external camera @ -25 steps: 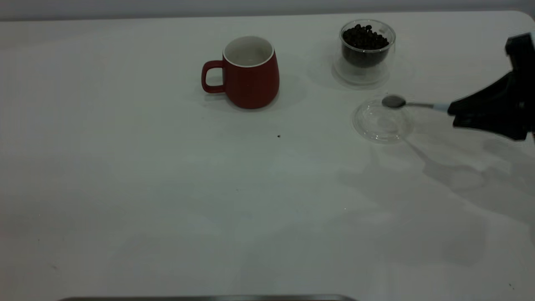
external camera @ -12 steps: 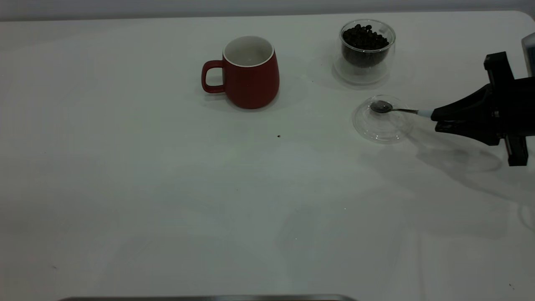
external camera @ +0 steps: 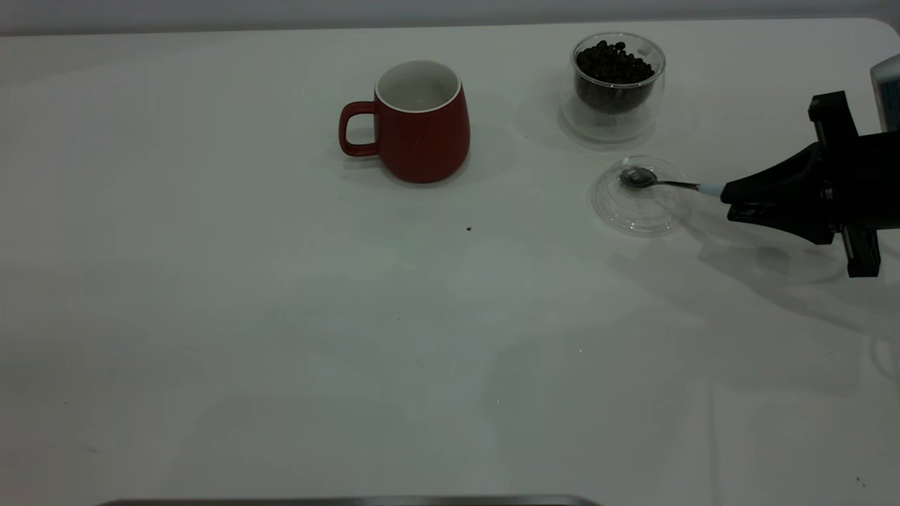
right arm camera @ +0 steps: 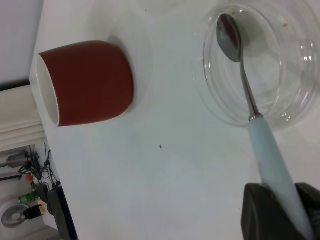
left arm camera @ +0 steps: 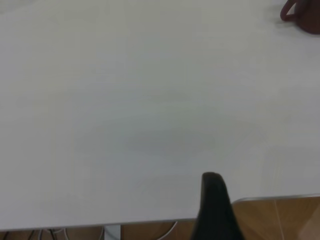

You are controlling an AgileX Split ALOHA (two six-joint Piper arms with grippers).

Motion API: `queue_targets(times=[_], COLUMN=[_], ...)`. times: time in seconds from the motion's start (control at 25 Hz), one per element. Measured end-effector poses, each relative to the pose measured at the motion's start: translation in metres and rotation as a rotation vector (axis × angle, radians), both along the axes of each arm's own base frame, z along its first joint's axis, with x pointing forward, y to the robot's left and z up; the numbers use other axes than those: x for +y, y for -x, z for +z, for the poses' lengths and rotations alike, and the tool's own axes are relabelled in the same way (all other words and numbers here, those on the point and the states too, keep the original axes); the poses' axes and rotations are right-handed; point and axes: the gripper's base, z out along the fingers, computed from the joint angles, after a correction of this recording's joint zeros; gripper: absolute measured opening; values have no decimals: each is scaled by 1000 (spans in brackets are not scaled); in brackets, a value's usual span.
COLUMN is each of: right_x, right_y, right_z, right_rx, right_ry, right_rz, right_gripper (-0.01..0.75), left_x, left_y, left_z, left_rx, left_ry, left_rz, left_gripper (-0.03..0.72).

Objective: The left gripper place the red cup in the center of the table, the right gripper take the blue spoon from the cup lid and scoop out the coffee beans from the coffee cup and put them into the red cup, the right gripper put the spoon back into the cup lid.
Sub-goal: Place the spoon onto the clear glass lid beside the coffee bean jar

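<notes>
The red cup [external camera: 422, 123] stands upright in the middle of the table's [external camera: 281, 316] far half, handle to the left; the right wrist view shows its side [right arm camera: 87, 82]. The coffee cup [external camera: 617, 84], holding coffee beans [external camera: 614, 63], stands to its right. In front of it lies the cup lid [external camera: 636, 211]. My right gripper [external camera: 731, 193] is shut on the blue spoon's pale handle [right arm camera: 270, 155]. The spoon's bowl [right arm camera: 230, 42] rests inside the lid's [right arm camera: 295, 107] rim. My left gripper [left arm camera: 216, 205] hangs over the table's edge, far from the red cup [left arm camera: 302, 15].
A small dark speck [external camera: 469, 228] lies on the table in front of the red cup. The table's rounded corner [external camera: 879, 28] is at the far right, behind my right arm. A wooden floor [left arm camera: 280, 220] shows beyond the table edge in the left wrist view.
My right gripper moved left and down with the spoon. The spoon's bowl went from above the lid's far rim to resting inside the lid.
</notes>
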Motion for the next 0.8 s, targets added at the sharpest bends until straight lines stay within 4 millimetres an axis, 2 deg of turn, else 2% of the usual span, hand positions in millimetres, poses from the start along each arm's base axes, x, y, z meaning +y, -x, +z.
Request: queue_targets(times=[0.12, 0.4, 0.64, 0.8], right_x=[1, 3, 3, 1], right_y=[0, -1, 1, 3], right_z=[1, 5, 3, -1], right_rx=[-9, -34, -14, 31], right_ry=[-13, -58, -42, -6], right_rz=[3, 9, 28, 28], right_gripper=[151, 302, 372, 455], left_x=[0, 0, 0, 0], left_y=[0, 0, 0, 0], left_z=[0, 0, 0, 0], left_rx=[0, 0, 0, 0], left_ry=[0, 0, 0, 0], left_rz=[0, 0, 0, 0], left_gripper=[587, 587, 587, 587])
